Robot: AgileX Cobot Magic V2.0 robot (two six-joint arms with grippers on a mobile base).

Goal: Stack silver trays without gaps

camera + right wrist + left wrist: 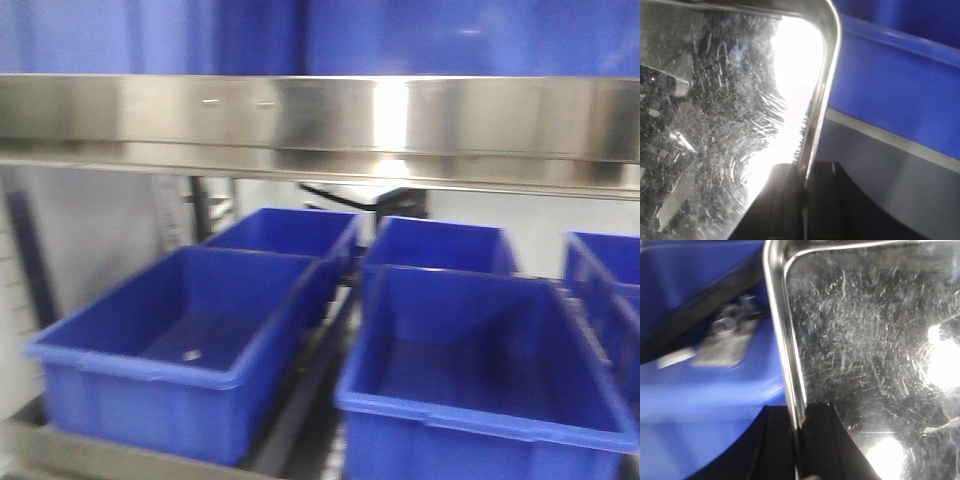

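A scratched silver tray fills the left wrist view (865, 350) and the right wrist view (715, 115). My left gripper (797, 412) is shut on the tray's left rim, one finger outside and one finger inside it. My right gripper (805, 172) is shut on the tray's right rim in the same way. Bright light glares off the tray floor. The tray and both grippers are out of the front view. I see no second tray.
A long steel beam (320, 120) crosses the top of the front view. Several deep blue bins stand below it, such as a front left bin (180, 350) and a front right bin (480, 380). Blue bin walls (700, 405) (890, 95) flank the tray.
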